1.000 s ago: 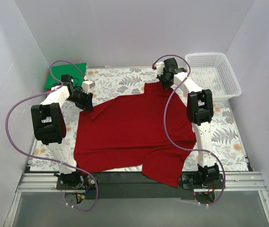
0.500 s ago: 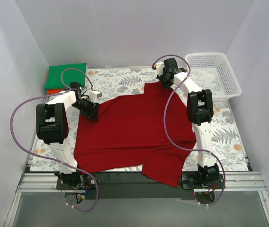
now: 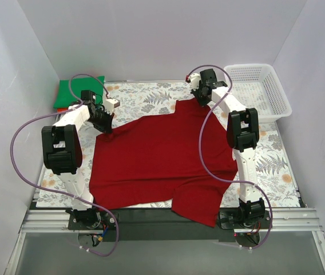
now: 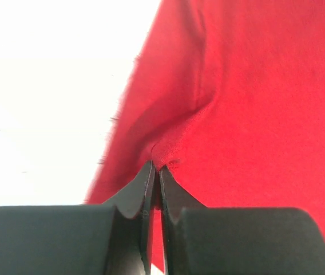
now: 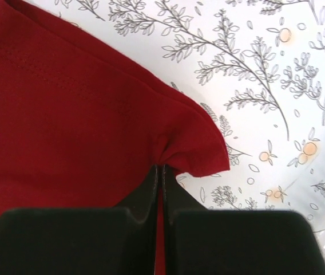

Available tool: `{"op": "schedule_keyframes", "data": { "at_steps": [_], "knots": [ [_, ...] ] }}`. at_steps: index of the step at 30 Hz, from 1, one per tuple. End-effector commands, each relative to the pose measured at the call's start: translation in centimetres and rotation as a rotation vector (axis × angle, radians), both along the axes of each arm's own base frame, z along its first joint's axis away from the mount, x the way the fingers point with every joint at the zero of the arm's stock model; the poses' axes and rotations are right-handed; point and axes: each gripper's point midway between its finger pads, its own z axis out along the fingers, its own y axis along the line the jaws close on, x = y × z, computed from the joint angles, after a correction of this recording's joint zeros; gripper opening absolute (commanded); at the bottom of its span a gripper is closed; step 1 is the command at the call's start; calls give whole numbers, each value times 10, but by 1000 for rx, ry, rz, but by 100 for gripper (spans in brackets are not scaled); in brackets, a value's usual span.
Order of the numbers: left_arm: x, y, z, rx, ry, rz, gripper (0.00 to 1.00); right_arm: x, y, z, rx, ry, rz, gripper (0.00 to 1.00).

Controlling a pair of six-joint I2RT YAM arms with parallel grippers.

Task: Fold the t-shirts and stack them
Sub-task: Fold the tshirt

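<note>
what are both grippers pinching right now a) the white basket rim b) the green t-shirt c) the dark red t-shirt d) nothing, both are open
C: in the wrist views the left gripper and the right gripper are each shut on a puckered edge of the dark red t-shirt.

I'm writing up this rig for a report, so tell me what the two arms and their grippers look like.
The left arm and right arm are white links with chunky black joint housings. A thin purple cable loops loosely along each. The left gripper and right gripper each end in two matte black fingers tapering to narrow tips. No markings are legible.
</note>
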Motion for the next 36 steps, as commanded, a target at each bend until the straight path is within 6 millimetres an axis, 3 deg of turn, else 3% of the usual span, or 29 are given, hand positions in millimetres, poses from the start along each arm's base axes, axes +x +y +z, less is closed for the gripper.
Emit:
{"op": "schedule_keyframes", "data": {
  "at_steps": [1,5,11,18,25,29,36],
  "knots": [
    [37,17,33,13,-134,39,0,26,-5,80,45,-182,-15,1],
    [56,32,40,23,-175,69,0,35,-10,89,38,-220,-14,1],
    [80,45,34,25,-214,125,0,50,-8,97,47,-281,-10,1],
    [106,60,38,49,-300,149,0,63,-6,126,48,-376,2,1],
    [130,66,60,72,-444,120,0,51,-2,158,86,-410,32,1],
    [141,66,77,85,-525,69,0,44,-1,164,97,-407,43,1],
    [133,63,78,108,-560,-3,0,27,3,164,112,-377,67,1]
  ]
}}
